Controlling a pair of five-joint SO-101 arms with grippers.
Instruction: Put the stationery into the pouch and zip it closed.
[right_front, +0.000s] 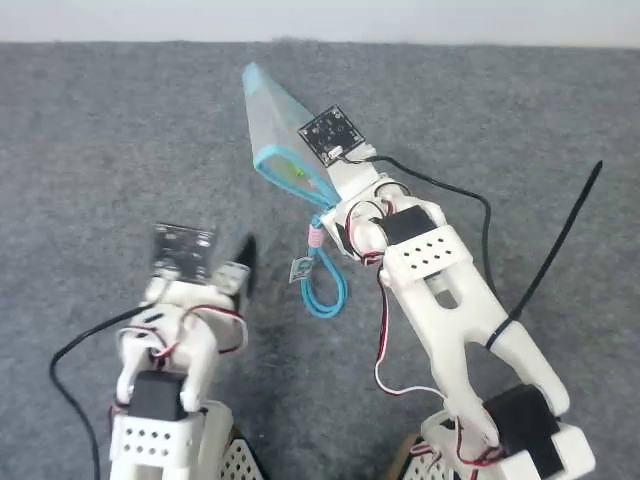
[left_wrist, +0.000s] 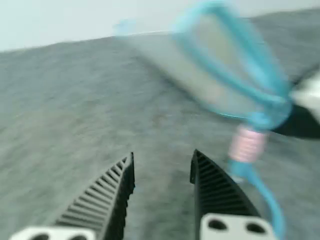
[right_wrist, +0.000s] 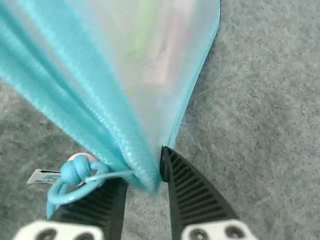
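The pouch (right_front: 275, 125) is held over the far middle of the bench (right_front: 100, 120), its near end in the right end effector (right_wrist: 144, 172) (stationery (right_wrist: 150, 45) inside). Its cord (right_front: 325, 285) dangles between the arms. The left end effector (left_wrist: 163, 153) is near-left of it, apart.

place: robot lab bench | signs: grey felt tabletop (right_front: 100, 120), plain pale wall (right_front: 300, 18), loose cables (right_front: 557, 240)
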